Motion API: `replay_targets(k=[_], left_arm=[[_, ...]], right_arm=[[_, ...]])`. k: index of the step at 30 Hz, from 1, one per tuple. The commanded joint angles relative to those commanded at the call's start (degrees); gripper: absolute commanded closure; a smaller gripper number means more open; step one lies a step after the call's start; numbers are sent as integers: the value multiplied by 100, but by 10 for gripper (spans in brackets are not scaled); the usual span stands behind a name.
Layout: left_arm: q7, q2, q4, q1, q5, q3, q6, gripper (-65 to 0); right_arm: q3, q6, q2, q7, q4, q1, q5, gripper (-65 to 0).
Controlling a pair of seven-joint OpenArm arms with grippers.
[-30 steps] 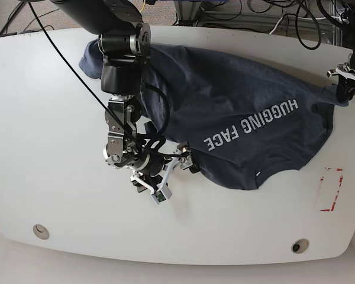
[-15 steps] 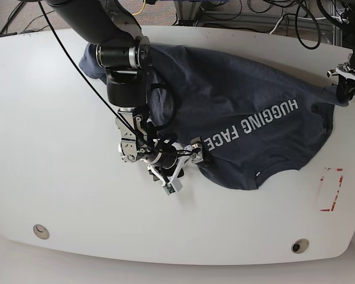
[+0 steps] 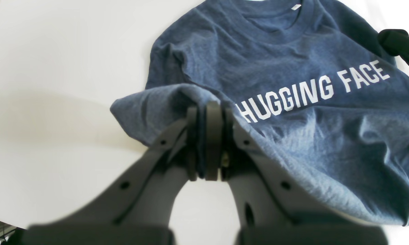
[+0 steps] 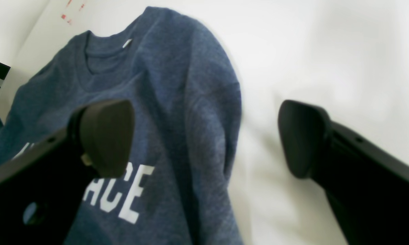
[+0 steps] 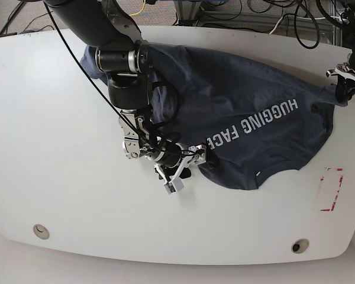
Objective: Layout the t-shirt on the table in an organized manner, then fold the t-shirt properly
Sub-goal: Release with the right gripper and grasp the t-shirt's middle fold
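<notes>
- From the base view I see the t-shirt spread crumpled across the far half of the table, collar toward the near edge.
- My left end effector is clamped on a fold of fabric by the lettering; the left wrist view and the base view show that pinch.
- My right end effector is spread wide, one pad over the shirt's sleeve edge, the other over bare table.

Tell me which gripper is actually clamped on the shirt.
The left gripper: its jaws are shut on a fold of the t-shirt. The right gripper hangs open at the shirt's edge, gripping nothing.
</notes>
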Motion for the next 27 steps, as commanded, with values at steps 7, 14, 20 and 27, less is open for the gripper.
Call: replay_targets(k=[7, 14, 20, 27], left_arm=[[0, 9, 0, 0, 0, 0, 0, 0], [0, 9, 0, 0, 0, 0, 0, 0], [0, 9, 0, 0, 0, 0, 0, 0], [0, 9, 0, 0, -9, 79, 0, 0]], right_arm=[[0, 62, 0, -202, 0, 0, 0, -650], [0, 75, 0, -325, 18, 0, 0, -650], [0, 75, 0, -466, 26, -18, 0, -528], [-185, 75, 0, -580, 35, -88, 0, -452]])
